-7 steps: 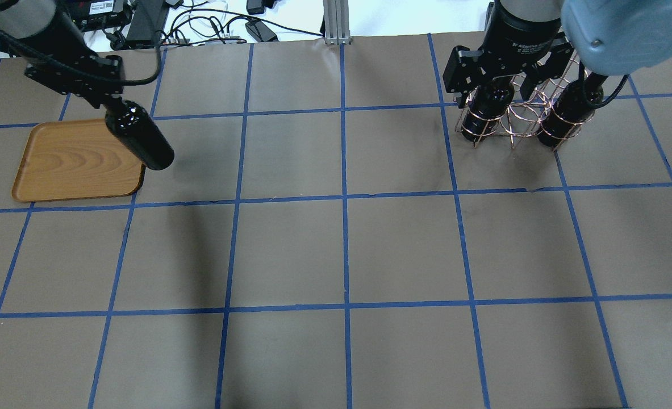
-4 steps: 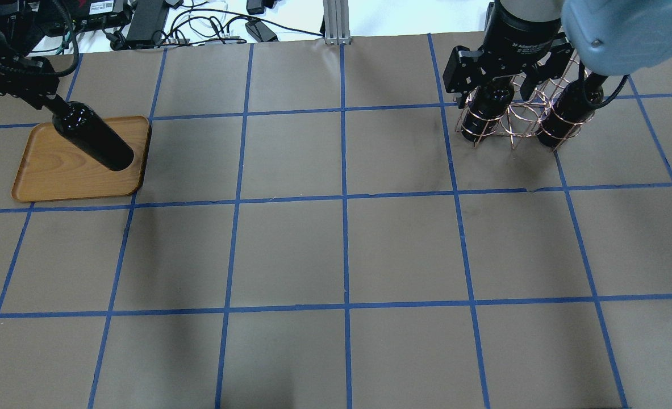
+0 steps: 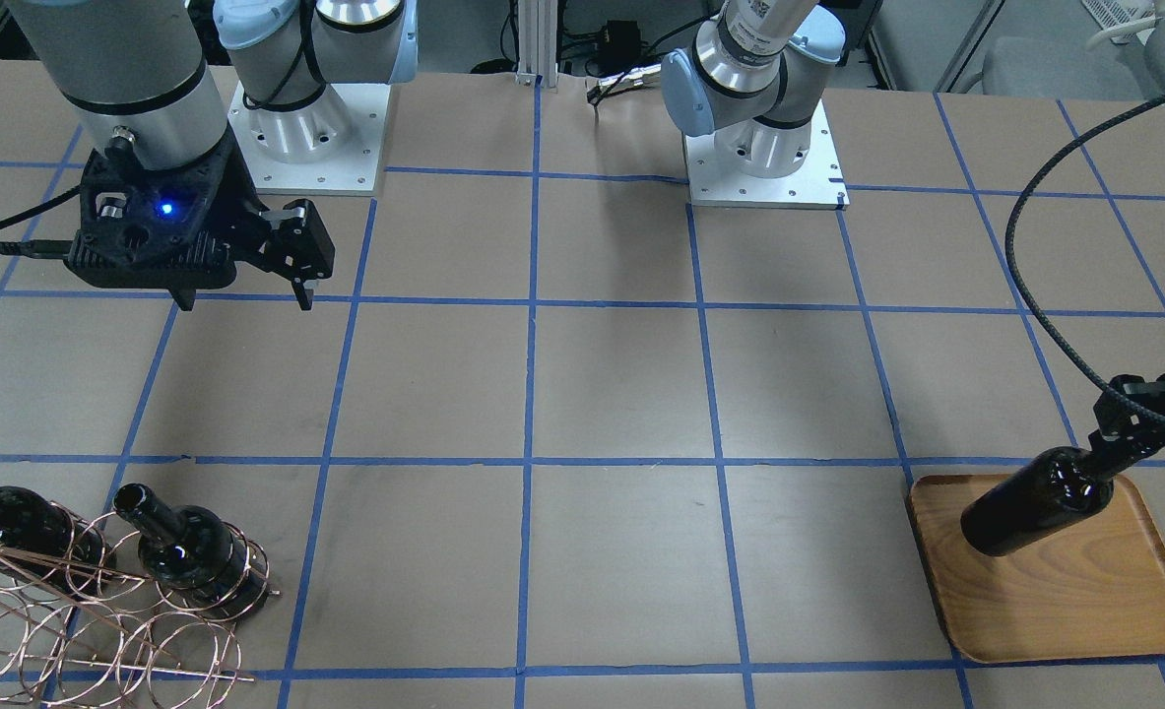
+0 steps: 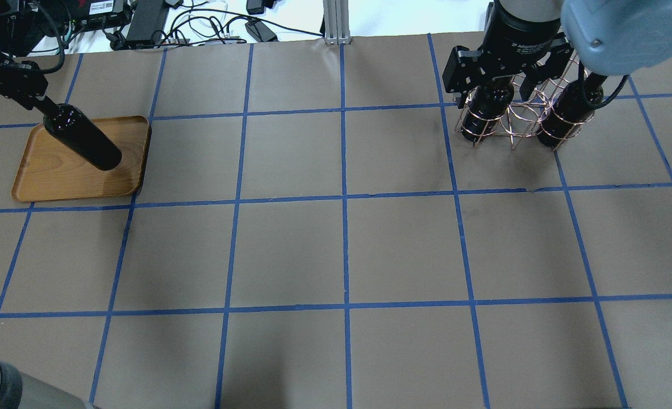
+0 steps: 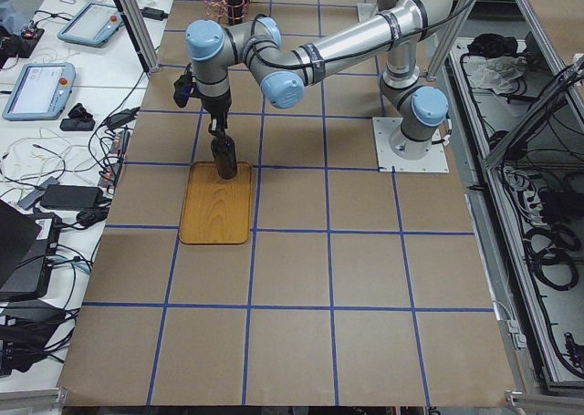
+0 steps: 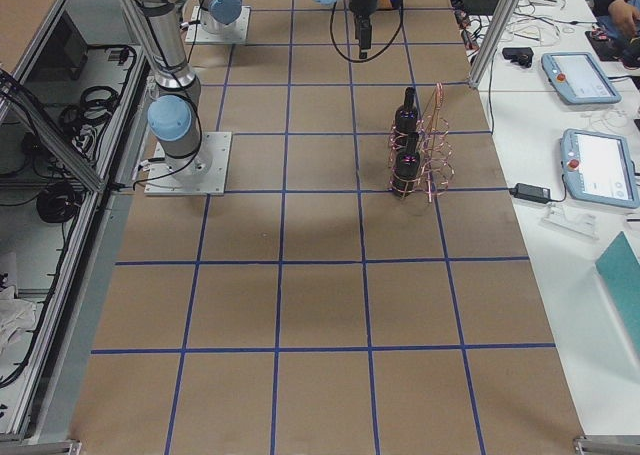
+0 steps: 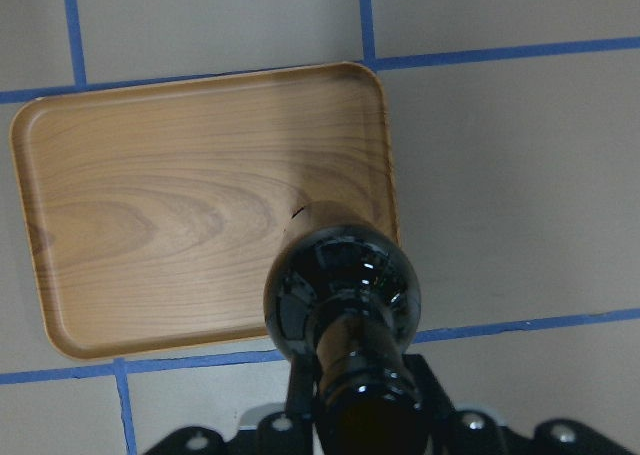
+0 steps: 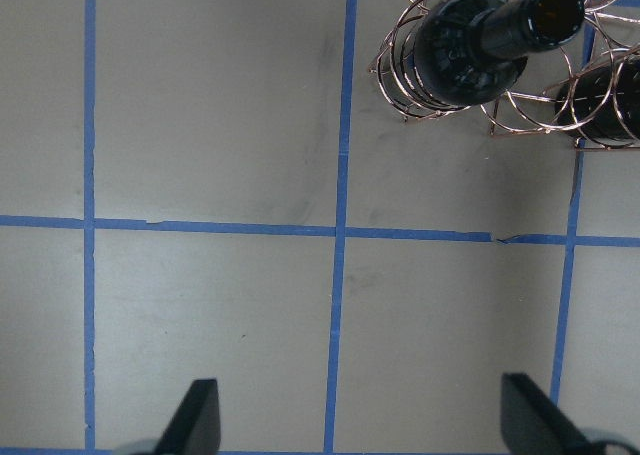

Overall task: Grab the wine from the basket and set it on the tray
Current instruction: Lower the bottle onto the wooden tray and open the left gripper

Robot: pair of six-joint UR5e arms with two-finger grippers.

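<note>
Wine [image 4: 83, 139] shifted toward nine o'clock over tray [image 4: 57, 182]; left gripper [image 4: 39, 103] clamped on its neck; right gripper [image 8: 360, 430] jaws apart, basket [image 8: 520, 110] at one o'clock.

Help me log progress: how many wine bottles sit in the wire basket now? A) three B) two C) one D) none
B: one bottle and a second bottle sit in the basket; the third bottle hangs from the left gripper over the tray.

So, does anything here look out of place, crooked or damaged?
Only a small thing: the blue tape line near the wire rack looks torn or wrinkled at one spot. The held bottle and tray look fine.
</note>
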